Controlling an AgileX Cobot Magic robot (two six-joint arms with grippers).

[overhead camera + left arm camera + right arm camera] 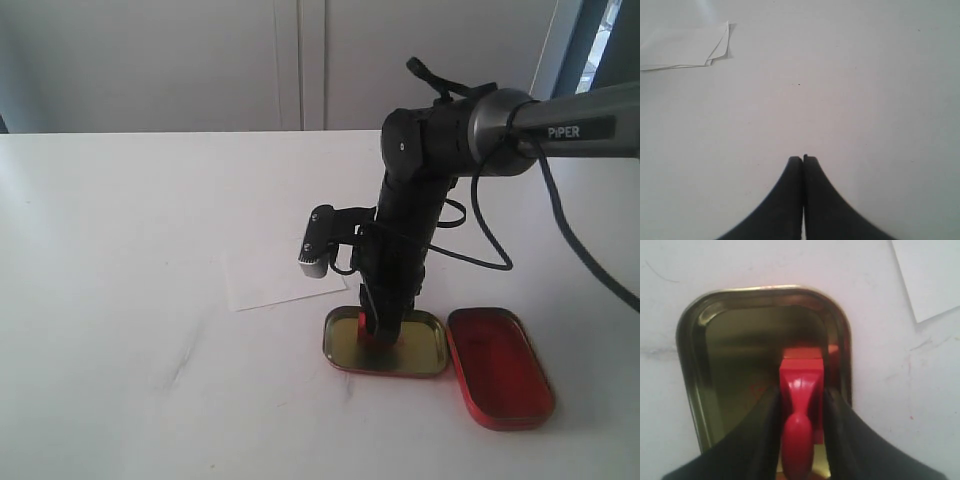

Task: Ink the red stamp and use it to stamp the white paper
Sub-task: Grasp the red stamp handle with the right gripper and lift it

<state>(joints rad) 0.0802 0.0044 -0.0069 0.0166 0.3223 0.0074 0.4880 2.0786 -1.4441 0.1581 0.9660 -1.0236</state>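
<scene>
- The right gripper (801, 395) is clenching the red stamp (800, 372) upright inside the gold tin (715, 340).
- Pressing straight down, evenly, is looking wisest before lifting toward the white paper (935, 275).

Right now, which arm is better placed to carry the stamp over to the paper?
Right. The right gripper flanks the red stamp inside the gold tin; the left gripper is shut over bare table, holding nothing.
</scene>
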